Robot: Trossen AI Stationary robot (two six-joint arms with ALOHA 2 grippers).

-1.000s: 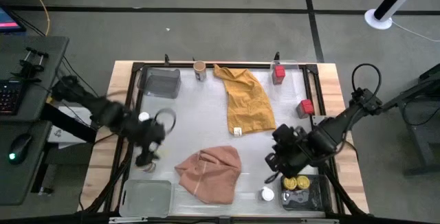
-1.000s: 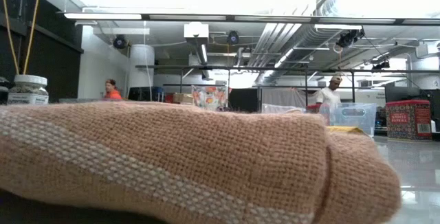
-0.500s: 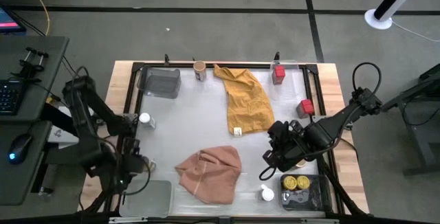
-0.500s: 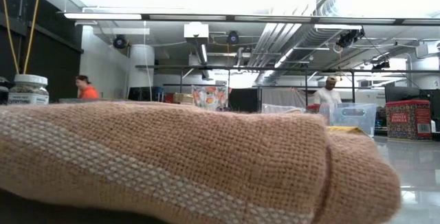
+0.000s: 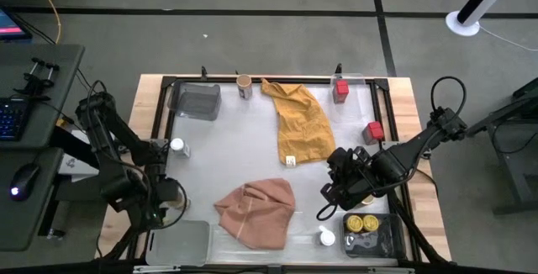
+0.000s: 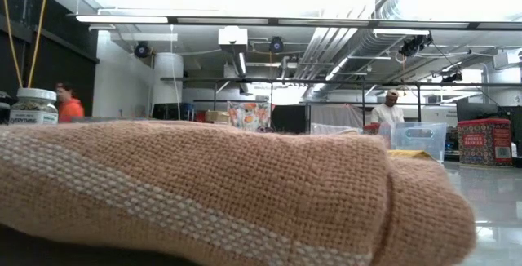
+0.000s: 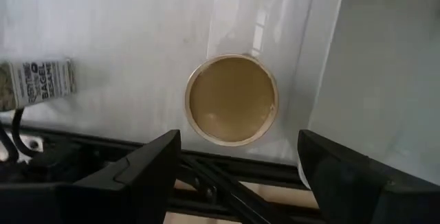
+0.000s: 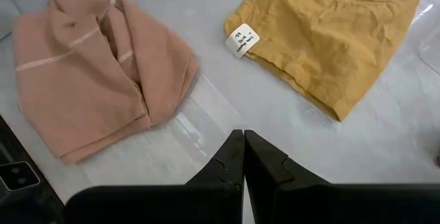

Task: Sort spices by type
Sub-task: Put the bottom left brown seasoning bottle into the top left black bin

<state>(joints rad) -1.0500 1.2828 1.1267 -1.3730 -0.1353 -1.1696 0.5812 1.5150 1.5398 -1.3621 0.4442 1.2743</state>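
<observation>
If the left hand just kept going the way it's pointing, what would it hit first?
Most likely the tan-lidded jar. The left hand points down at the table, fingers wide open, and the jar's round lid sits centered between them. How high the hand hangs above it is hard to judge.

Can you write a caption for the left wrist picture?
Open left gripper hovers above a tan-lidded jar standing on the table.
</observation>
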